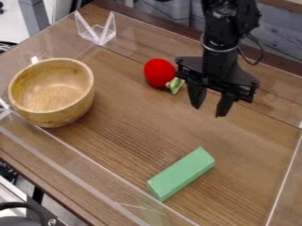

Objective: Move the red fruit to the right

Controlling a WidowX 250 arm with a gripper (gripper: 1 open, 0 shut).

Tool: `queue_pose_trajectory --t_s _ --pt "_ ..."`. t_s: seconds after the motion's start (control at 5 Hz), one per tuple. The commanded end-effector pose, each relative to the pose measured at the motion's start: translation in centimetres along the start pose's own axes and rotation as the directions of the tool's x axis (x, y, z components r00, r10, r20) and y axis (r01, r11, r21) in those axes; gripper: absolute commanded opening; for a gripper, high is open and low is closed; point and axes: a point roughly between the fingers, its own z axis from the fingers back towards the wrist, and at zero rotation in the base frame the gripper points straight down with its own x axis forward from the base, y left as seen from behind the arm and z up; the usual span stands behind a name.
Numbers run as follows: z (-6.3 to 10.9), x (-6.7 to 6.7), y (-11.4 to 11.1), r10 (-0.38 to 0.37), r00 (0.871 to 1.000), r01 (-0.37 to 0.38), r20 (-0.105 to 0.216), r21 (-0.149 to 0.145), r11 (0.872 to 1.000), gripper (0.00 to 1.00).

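Note:
The red fruit (pixel 160 72), a small bright red strawberry with a pale green stem on its right side, lies on the wooden table toward the back. My black gripper (pixel 210 100) points straight down just right of it, fingers spread apart with nothing between them. One finger (pixel 195 92) stands close beside the stem, and I cannot tell if it touches.
A wooden bowl (pixel 51 90) sits at the left. A green rectangular block (pixel 182 173) lies near the front. Clear plastic walls (pixel 97 29) ring the table, with a folded clear piece at the back left corner.

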Motion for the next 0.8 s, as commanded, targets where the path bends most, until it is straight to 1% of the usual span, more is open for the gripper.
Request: queue_pose_trajectory --t_s 0.0,0.2,0.4,0.6 --pt "0.96 1.23 0.62 -0.047 0.998 0.048 0.045 -0.017 0.999 1.00" --pt "0.69 1.28 1.01 -0.147 0.988 0.149 0.053 -0.037 0.988 1.00" --pt "0.44 1.00 0.66 -0.194 0.980 0.197 0.051 -0.052 0.979 1.00" --pt "0.03 0.64 0.22 -0.223 0.974 0.226 0.045 -0.059 0.972 1.00"
